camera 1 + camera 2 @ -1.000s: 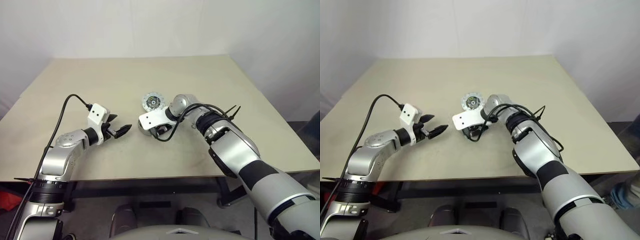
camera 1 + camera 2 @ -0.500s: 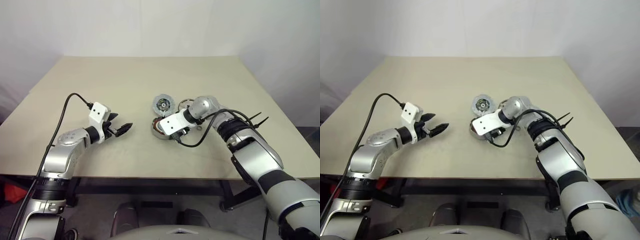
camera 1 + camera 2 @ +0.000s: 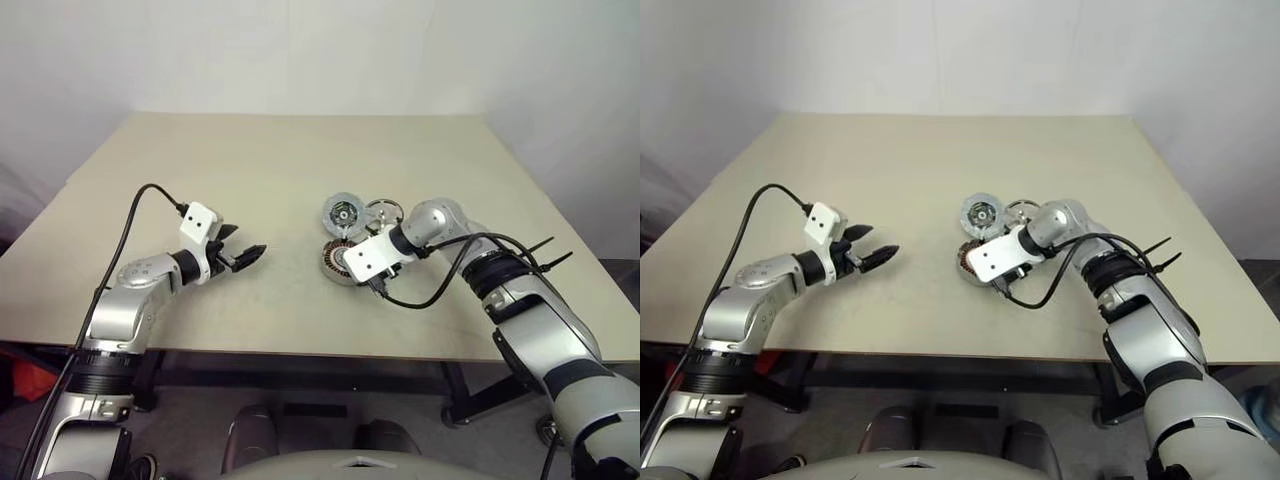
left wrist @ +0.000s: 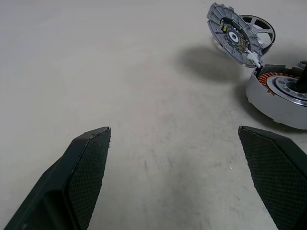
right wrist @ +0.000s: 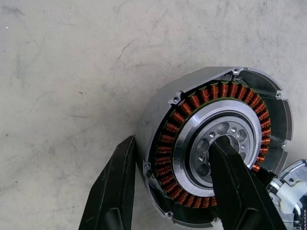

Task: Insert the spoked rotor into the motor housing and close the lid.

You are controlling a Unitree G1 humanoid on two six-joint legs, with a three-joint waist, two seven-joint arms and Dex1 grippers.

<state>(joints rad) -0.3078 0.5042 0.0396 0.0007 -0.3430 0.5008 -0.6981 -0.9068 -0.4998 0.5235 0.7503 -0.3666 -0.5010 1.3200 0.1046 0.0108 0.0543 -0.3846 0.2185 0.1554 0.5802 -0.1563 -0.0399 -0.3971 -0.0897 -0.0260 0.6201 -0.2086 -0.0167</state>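
The motor housing (image 3: 338,262), a grey ring with copper windings, lies on the table. My right gripper (image 5: 172,143) straddles its wall, one finger (image 5: 115,191) outside and the other (image 5: 235,184) in the silver centre. The white wrist mount (image 3: 376,257) covers that gripper from above. Just behind the housing the lid (image 3: 342,215) stands tilted with its pale segmented rim up (image 4: 233,34). The spoked rotor (image 3: 384,211) lies just to the right of the lid (image 4: 261,28). My left gripper (image 3: 250,257) hovers open and empty to the left of the housing.
The tan table (image 3: 250,160) stretches wide behind and to both sides of the parts. Its front edge (image 3: 300,352) runs close below both arms. A black cable (image 3: 440,290) loops from the right wrist beside the housing.
The whole picture has shifted with the camera. My right arm has swung out to the right with its gripper still on the housing, uncovering the rotor beside the lid. The left arm has stayed put.
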